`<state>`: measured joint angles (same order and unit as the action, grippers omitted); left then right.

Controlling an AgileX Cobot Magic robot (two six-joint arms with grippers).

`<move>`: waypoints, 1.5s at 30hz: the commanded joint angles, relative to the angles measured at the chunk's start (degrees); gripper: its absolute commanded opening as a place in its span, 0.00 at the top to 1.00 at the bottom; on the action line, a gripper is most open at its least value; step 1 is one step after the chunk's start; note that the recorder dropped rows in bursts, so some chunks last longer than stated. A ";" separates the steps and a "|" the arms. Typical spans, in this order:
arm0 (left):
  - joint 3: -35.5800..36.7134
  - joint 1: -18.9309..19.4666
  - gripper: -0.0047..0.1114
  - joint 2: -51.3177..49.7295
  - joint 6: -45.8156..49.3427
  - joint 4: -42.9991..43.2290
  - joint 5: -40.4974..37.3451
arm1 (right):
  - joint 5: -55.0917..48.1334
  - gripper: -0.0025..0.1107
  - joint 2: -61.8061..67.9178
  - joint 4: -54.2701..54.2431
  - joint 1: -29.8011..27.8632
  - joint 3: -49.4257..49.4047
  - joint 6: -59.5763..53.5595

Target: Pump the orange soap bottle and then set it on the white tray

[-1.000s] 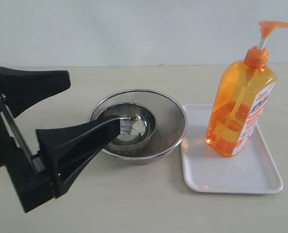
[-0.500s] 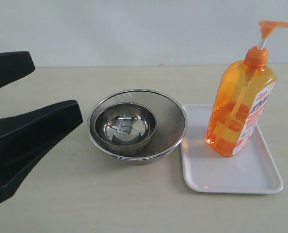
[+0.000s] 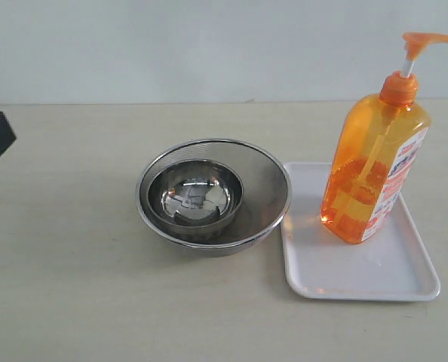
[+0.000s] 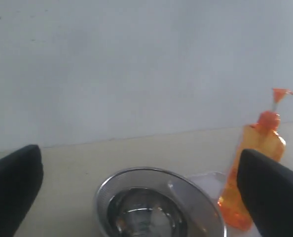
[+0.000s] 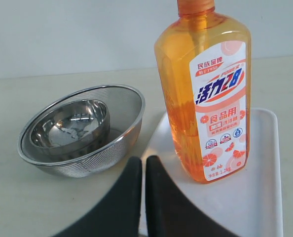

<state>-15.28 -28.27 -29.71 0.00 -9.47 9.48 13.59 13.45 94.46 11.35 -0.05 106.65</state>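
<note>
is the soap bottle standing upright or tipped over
Upright: the orange soap bottle stands on its base on the white tray, with nothing touching it.

A pale beige table (image 3: 73, 302) carries two things directly. A round steel mesh bowl (image 3: 265, 196) sits near its middle. At the bowl's three o'clock, just beside its rim, lies a flat white tray (image 3: 360, 275).

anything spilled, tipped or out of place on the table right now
Nothing stands out. The tall translucent orange soap bottle stands upright on the flat white tray, the small round steel bowl sits nested inside the wider steel mesh bowl beside it, and no spill shows.
</note>
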 commanded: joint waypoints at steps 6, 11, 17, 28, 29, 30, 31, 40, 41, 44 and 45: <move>8.93 14.04 0.01 20.23 -5.50 -0.62 -10.28 | 1.37 0.98 -0.21 -0.05 -0.02 0.05 -0.12; 8.93 18.19 0.01 25.66 -5.64 -0.62 -15.55 | 1.37 0.98 -0.21 -0.05 -0.02 0.05 -0.12; 8.93 21.89 0.01 29.32 -5.64 -0.62 -13.29 | 1.37 0.98 -0.21 -0.05 -0.02 0.05 -0.12; 8.93 23.47 0.02 29.71 -6.62 -0.62 -10.11 | 1.37 0.98 -0.21 -0.05 -0.02 0.05 -0.12; 8.93 23.74 0.03 29.71 -6.92 -0.62 -10.20 | 1.37 0.98 -0.21 -0.05 -0.02 0.05 -0.12; 8.93 24.38 0.06 29.71 -7.02 -0.62 -10.35 | 1.37 0.98 -0.21 -0.05 -0.02 0.05 -0.12; 8.93 24.92 0.10 29.71 -7.47 -0.62 -10.35 | 1.37 0.98 -0.21 -0.05 -0.02 0.05 -0.12; 8.93 25.68 0.87 29.71 -11.59 -0.62 -11.43 | 1.38 0.98 -0.21 -0.05 -0.02 0.05 0.00; 8.93 25.68 0.92 29.71 -11.29 -0.32 -12.33 | 1.38 0.98 -0.21 -0.05 -0.02 0.05 0.00; 8.93 26.05 0.92 29.71 -9.15 2.00 -14.61 | 1.38 0.98 -0.21 -0.05 -0.02 0.05 0.00; 8.93 26.46 0.92 29.71 -8.91 2.52 -15.75 | 1.38 0.98 -0.21 -0.05 -0.02 0.05 0.00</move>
<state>-6.56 -2.49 -0.17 -10.15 -8.62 -3.64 15.00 13.45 94.46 11.35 -0.05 106.65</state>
